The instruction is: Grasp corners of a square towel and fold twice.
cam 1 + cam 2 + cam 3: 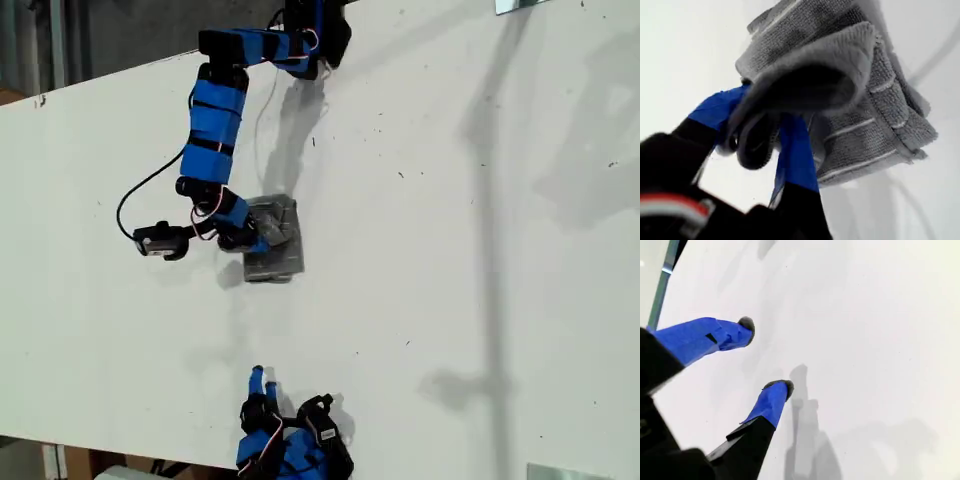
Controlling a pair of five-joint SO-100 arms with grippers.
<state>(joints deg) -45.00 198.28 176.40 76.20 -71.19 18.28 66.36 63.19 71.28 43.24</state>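
The towel [278, 240] lies on the white table near the middle of the exterior view, folded into a small grey packet. Up close its white stripes and stacked layers [865, 115] show, with an upper fold curling over blue fingers [795, 150]. My first gripper [256, 240] sits at the packet's edge on the exterior view's left, shut on that curled layer [760, 130]. Stacked corners [922, 137] stick out on the far side of the packet. My second gripper [262, 384] [765, 357] is open over bare table near the exterior view's bottom edge, well apart from the towel.
The white table [450, 250] fills most of the exterior view, with its edges at the top left and bottom. A black cable [135, 195] loops off the first arm. Metal plates show at the top right [520, 5] and bottom right [565, 472].
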